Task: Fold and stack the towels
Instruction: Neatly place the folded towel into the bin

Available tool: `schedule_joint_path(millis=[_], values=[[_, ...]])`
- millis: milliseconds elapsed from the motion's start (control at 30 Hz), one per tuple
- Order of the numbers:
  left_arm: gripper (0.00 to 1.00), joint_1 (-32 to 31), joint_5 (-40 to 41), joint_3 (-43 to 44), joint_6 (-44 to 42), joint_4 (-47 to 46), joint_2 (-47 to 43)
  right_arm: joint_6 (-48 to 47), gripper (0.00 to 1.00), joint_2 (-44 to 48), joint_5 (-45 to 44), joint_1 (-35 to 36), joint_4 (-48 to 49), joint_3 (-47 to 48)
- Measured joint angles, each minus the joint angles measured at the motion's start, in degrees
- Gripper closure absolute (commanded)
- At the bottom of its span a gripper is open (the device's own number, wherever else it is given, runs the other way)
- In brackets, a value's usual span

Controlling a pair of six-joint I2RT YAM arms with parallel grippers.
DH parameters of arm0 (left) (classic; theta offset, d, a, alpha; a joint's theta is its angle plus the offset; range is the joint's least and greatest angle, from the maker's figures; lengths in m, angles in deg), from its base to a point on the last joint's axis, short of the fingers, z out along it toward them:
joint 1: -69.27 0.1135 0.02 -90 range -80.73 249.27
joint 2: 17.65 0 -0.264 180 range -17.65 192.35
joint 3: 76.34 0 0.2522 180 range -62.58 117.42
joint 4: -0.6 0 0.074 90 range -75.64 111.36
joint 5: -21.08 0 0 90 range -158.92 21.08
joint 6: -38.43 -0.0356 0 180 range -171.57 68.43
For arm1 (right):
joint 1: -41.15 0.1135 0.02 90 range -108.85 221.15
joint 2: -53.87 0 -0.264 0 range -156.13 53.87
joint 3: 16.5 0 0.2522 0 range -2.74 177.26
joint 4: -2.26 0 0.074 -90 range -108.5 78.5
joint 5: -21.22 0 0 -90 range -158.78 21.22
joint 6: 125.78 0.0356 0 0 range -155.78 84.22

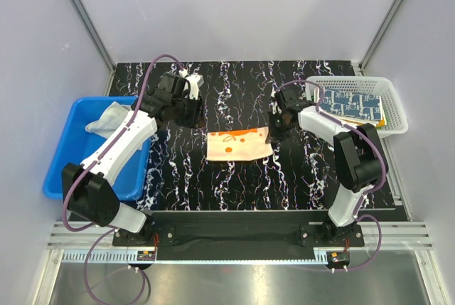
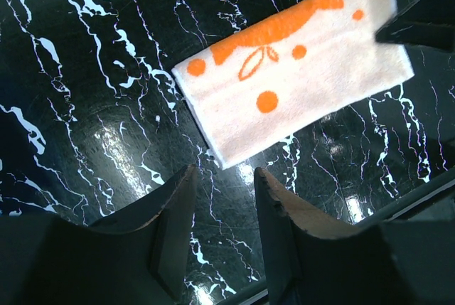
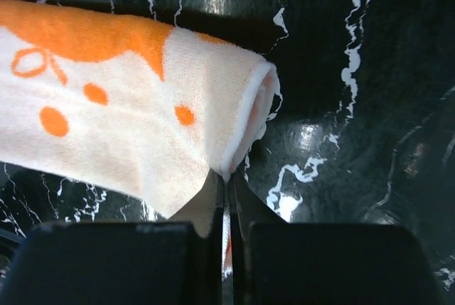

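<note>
On the dark marbled tabletop (image 1: 234, 177), right fingers (image 3: 249, 212) pinch the cream towel (image 1: 238, 144) by its edge, left fingers (image 2: 174, 220) hang open; best carry that edge across squarely.

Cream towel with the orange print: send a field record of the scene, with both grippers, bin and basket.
towel: cream towel flat on the table, mid-table, apparently folded double
right arm: right gripper shut on the cream towel's right end
left arm: left gripper open, empty, above the table left of the towel
bin: blue bin at the left edge, whitish cloth inside
basket: mesh basket at the right edge, navy-patterned towel on top inside
</note>
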Motion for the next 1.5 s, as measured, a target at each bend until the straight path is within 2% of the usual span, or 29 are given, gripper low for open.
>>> schedule_joint_path(millis=[333, 700, 1067, 1500], values=[[0.57, 0.0, 0.0, 0.0, -0.1, 0.3, 0.0, -6.9, 1.00, 2.1, -4.6, -1.9, -11.4, 10.5], [0.57, 0.0, -0.7, 0.0, -0.1, 0.2, 0.0, -17.1, 1.00, -1.1, -6.3, -15.9, -23.4, 29.0], [0.56, 0.0, -3.5, -0.3, -0.5, -0.9, -0.2, -24.4, 1.00, -9.6, -7.1, -29.2, -26.5, 38.4], [0.56, 0.0, -4.2, -1.1, -1.0, -2.4, -3.3, -27.8, 1.00, -14.7, -8.1, -39.3, -27.7, 47.1]])
